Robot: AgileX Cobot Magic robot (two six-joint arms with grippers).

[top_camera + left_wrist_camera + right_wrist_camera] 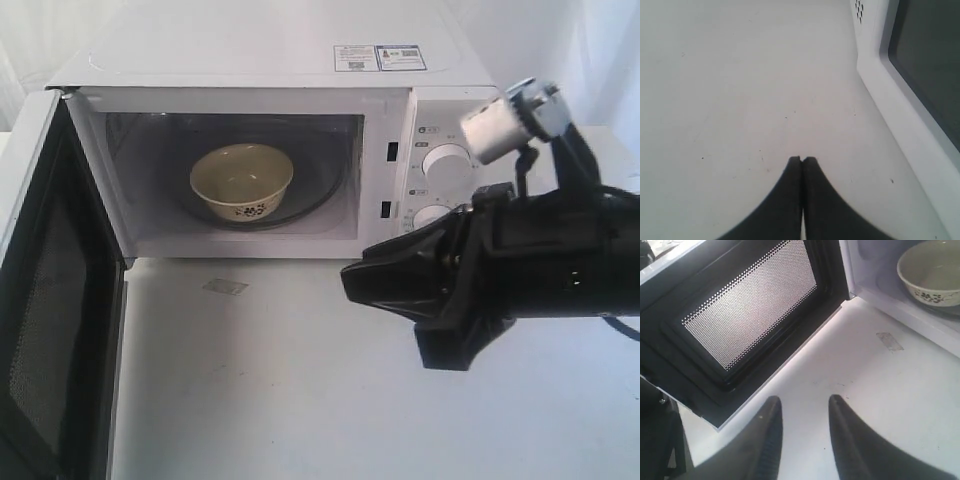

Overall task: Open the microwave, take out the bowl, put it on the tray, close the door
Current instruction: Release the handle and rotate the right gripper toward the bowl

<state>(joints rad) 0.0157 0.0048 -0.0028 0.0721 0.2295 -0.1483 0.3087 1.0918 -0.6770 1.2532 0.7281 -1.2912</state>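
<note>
The white microwave (300, 60) stands at the back of the table, and its door (45, 300) is swung wide open to the left. Inside, the cream bowl (241, 180) with dark speckles sits upright on the turntable. My right gripper (348, 280) hovers over the table in front of the oven's right part, open and empty, apart from the bowl. The right wrist view shows the right gripper (805, 400) pointing toward the door's mesh inner face (750, 310), with the bowl (932, 270) off to one side. My left gripper (802, 159) is shut on nothing above bare table, beside the door's outer window (927, 65). No tray is in view.
The white table (300, 400) stretches in front of the oven. A small clear tape patch (225, 287) lies on it near the oven's front edge. The open door juts forward along the left side. Two knobs (445, 160) sit behind my right arm's white wrist part.
</note>
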